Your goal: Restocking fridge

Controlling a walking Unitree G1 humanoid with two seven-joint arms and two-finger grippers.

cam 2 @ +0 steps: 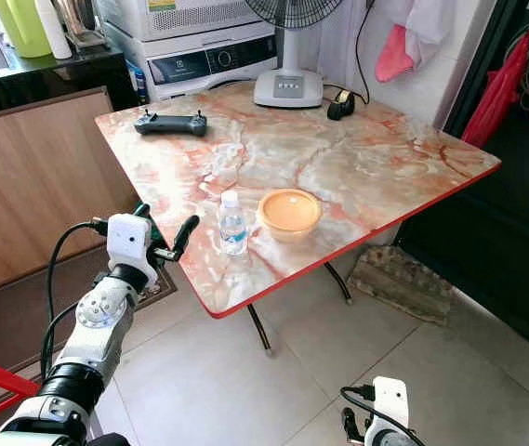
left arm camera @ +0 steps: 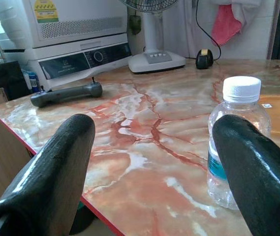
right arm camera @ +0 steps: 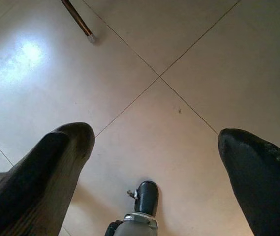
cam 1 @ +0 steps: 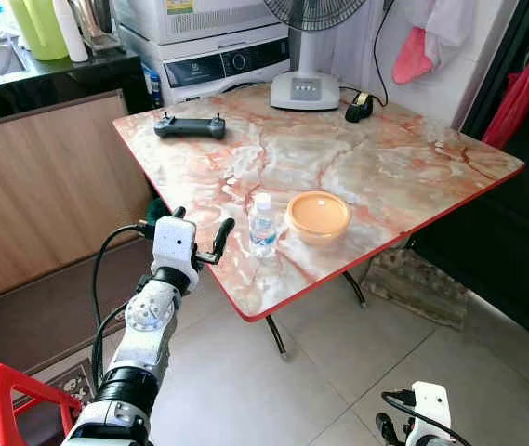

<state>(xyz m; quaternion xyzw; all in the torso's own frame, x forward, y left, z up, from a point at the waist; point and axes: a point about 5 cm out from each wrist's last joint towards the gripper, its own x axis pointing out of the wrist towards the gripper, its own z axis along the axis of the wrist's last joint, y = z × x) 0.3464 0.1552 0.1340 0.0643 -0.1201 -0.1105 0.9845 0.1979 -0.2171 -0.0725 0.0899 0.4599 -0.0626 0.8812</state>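
Your left claw (cam 1: 199,234) comes first: raised at the near left edge of the desk (cam 1: 413,158), fingers spread wide, holding nothing, aimed across the marbled top. Next, just beside that claw and clear of both fingers, the water bottle (cam 1: 262,225): clear plastic, white cap, blue label, standing upright with its long axis vertical and cap pointing up, near the desk's front corner. In your left wrist view the bottle (left arm camera: 238,142) sits against the inner side of one finger (left arm camera: 258,172), partly hidden by it; whether they touch cannot be told. Immediately right of the bottle, close but apart: a clear bowl, closed with an orange lid. Farther back on the desk, left to right: a dark handheld controller (cam 1: 190,125), a white fan base (cam 1: 305,90), a small black object (cam 1: 359,109) with a cable. Your right claw (right arm camera: 154,162) hangs low over the tiled floor (right arm camera: 199,73), fingers wide apart, holding nothing.
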